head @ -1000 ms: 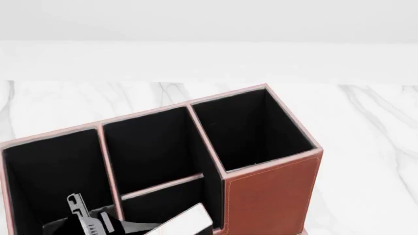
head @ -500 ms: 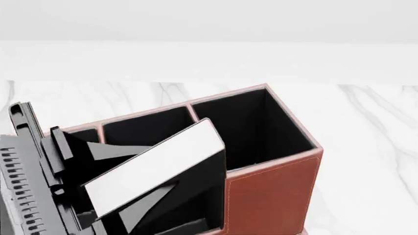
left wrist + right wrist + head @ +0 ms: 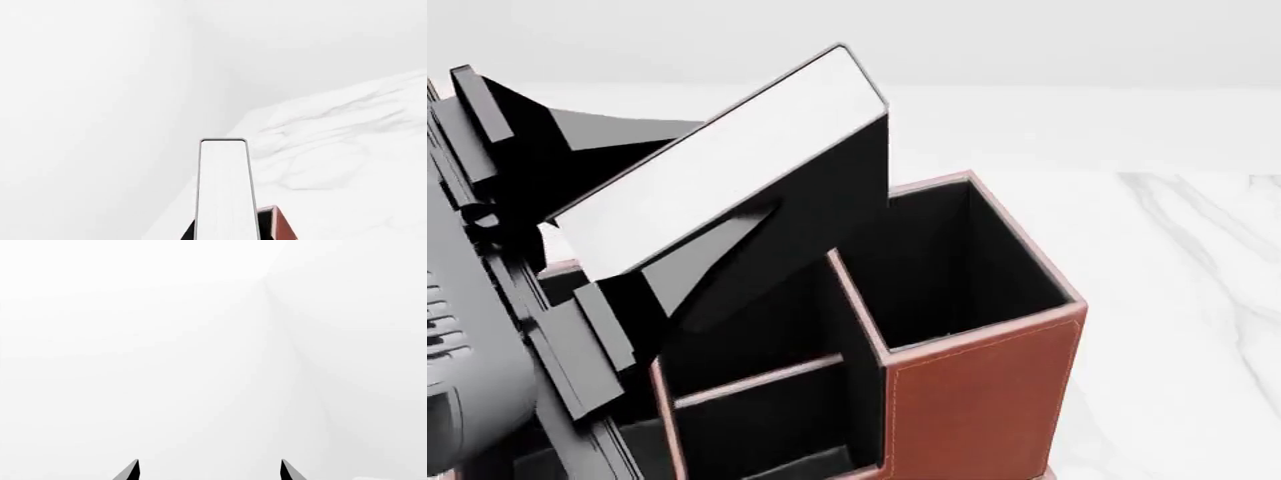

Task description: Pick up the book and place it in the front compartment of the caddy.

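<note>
My left gripper (image 3: 741,170) is shut on the book (image 3: 714,155), a black hardback with white page edges. It holds the book tilted in the air above the reddish-brown caddy (image 3: 988,390). The book's far end points up and right, over the caddy's middle cells. The front compartment (image 3: 794,335), in front of the low divider (image 3: 761,373), is partly hidden by the book and the gripper. In the left wrist view the book's page edge (image 3: 225,190) stands straight ahead, with a caddy corner (image 3: 283,230) beside it. My right gripper (image 3: 210,471) is open and empty, facing a white wall.
The caddy stands on a white marble table (image 3: 1188,300) with a white wall behind. The tall square cell (image 3: 948,270) is at the caddy's right end. My left arm (image 3: 481,330) fills the left of the head view.
My left gripper has risen with the book, from low at the caddy's near left to well above its rim. The book now hides the left and middle cells.
</note>
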